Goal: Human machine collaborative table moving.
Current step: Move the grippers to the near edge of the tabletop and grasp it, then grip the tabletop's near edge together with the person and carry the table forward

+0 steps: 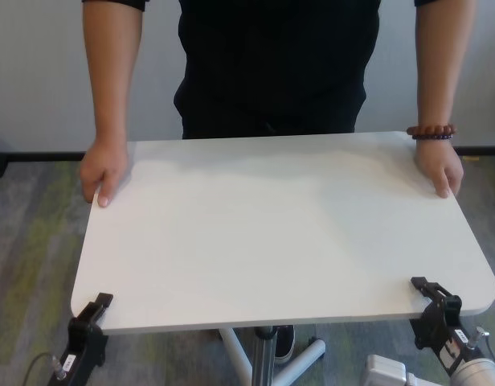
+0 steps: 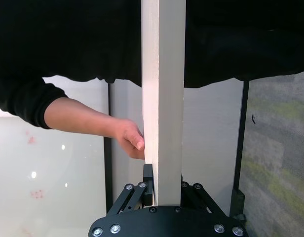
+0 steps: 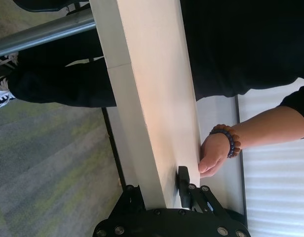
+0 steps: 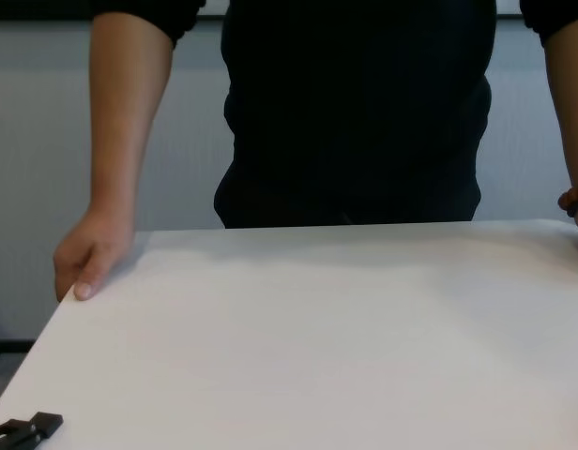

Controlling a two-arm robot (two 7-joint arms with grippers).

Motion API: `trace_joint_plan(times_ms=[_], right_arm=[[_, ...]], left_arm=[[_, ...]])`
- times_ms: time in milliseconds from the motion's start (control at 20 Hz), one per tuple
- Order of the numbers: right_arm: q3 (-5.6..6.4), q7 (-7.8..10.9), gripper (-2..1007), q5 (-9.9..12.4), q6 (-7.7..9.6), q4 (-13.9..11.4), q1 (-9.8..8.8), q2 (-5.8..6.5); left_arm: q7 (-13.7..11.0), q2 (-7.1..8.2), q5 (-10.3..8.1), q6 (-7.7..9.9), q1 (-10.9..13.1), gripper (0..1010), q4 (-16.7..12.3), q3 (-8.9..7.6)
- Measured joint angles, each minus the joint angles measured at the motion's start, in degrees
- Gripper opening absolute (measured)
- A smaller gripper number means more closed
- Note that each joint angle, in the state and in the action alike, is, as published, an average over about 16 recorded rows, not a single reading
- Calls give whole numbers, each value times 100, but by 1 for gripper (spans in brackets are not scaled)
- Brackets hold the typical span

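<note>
Head view, table (image 1: 280, 233) level — long axis left-right

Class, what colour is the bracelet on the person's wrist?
Reddish-brown beads: the bracelet shows best in the head view.

Grey carpet (image 1: 30, 241) with yellow-green streaks covers the floor along the left and right sides of the head view and shows again at the lower left of the right wrist view. A pale grey wall (image 1: 38, 72) fills the upper left and upper right of the head view, with a dark baseboard (image 1: 38, 157) running where it meets the floor.
</note>
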Motion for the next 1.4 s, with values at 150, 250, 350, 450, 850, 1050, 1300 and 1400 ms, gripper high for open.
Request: trace_joint_plan(times_ms=[150, 250, 350, 450, 850, 1050, 1300, 1400], right_arm=[[0, -1, 275, 0, 0, 0, 0, 0], [1, -2, 275, 0, 0, 0, 0, 0], [1, -2, 275, 0, 0, 0, 0, 0], [1, -3, 275, 0, -1, 0, 0, 0], [39, 0, 275, 12, -64, -3, -10, -4], [78, 1, 275, 11, -121, -12, -28, -8], [145, -1, 275, -9, -207, -40, -69, -15], [176, 0, 275, -19, -241, -65, -93, -17]], left_arm=[[0, 0, 0, 0, 0, 229, 0, 0], [0, 0, 0, 0, 0, 229, 0, 0], [0, 0, 0, 0, 0, 229, 0, 0], [0, 0, 0, -1, 0, 229, 0, -1], [-2, -12, -20, -97, -7, 229, 16, -16], [-9, -15, -6, -188, -17, 229, 27, -23], [-29, -17, 26, -306, -19, 229, 22, -39], [-50, -11, 51, -337, -19, 229, 6, -47]])
